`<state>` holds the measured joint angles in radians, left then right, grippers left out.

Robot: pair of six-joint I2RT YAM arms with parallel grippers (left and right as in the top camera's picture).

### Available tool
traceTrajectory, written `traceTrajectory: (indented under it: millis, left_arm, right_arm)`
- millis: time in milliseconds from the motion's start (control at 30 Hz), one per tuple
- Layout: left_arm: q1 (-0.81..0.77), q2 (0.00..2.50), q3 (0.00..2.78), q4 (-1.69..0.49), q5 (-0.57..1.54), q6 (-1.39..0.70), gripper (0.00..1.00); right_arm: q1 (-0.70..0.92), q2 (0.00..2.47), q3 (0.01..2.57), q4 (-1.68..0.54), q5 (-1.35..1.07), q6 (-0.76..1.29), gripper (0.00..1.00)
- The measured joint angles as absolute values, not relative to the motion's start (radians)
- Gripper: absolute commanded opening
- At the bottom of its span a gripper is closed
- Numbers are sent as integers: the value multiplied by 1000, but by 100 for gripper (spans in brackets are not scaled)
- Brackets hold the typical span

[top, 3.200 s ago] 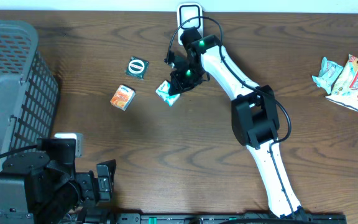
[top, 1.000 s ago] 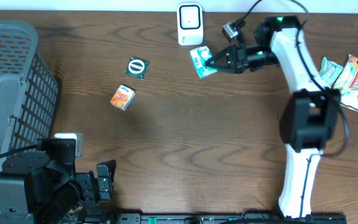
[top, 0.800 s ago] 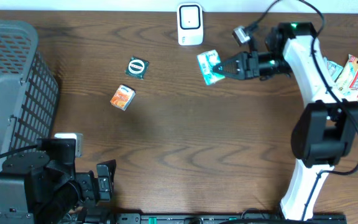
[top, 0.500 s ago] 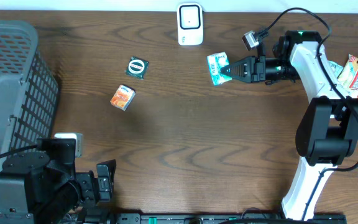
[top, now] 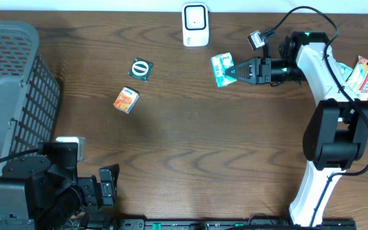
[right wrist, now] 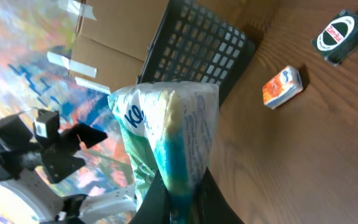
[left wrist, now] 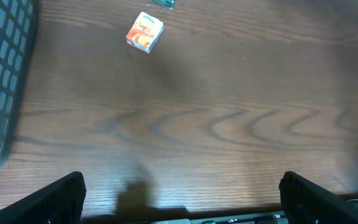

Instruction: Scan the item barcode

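Right arm is stretched out over the far side of the table (top: 190, 147), and the right gripper (top: 236, 71) is pinched tight on the teal packet (top: 222, 69), clamping it by one edge with the fingers pointing left. The packet sits just right of the white scanner (top: 195, 25) and a little nearer the front, close to it but not touching. On the right wrist view the teal packet (right wrist: 166, 140) fills the middle of the shot, crinkled and standing up out of the closed fingertips (right wrist: 148, 202); no barcode can be made out on the face showing. Behind it there, the orange box (right wrist: 283, 87) and the square green packet (right wrist: 336, 34) lie flat on the wood, with the grey basket (right wrist: 197, 43) beyond. From above, the orange box (top: 126, 100) and the square green packet (top: 141, 69) lie near each other left of centre, the grey basket (top: 8, 96) fills the left edge, and two snack packets (top: 356, 78) rest at the far right. The left gripper (left wrist: 182, 202) is parked low at the front left, jaws spread wide, nothing between them
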<state>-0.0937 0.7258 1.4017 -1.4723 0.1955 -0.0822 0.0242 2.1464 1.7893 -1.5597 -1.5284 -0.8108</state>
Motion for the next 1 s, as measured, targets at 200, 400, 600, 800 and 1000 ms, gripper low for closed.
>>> traceTrajectory:
  millis: [200, 400, 600, 800, 1000]
  left_arm:
    - [-94, 726, 1402, -1473, 196, -82, 98]
    - [-94, 726, 1402, -1473, 196, -82, 98]
    - [-94, 726, 1402, -1473, 196, -82, 97]
    - [-94, 726, 1402, -1473, 196, -82, 98]
    - [-94, 726, 1402, -1473, 196, -82, 98]
  right_arm:
    - [67, 2146, 1789, -1479, -1531, -785, 1]
    - [115, 2146, 1789, -1351, -1530, -690, 1]
    - [150, 2146, 1789, -1193, -1472, -508, 1]
    - [202, 2146, 1789, -1032, -1169, -192, 1]
    - [289, 2146, 1789, -985, -589, 77, 1]
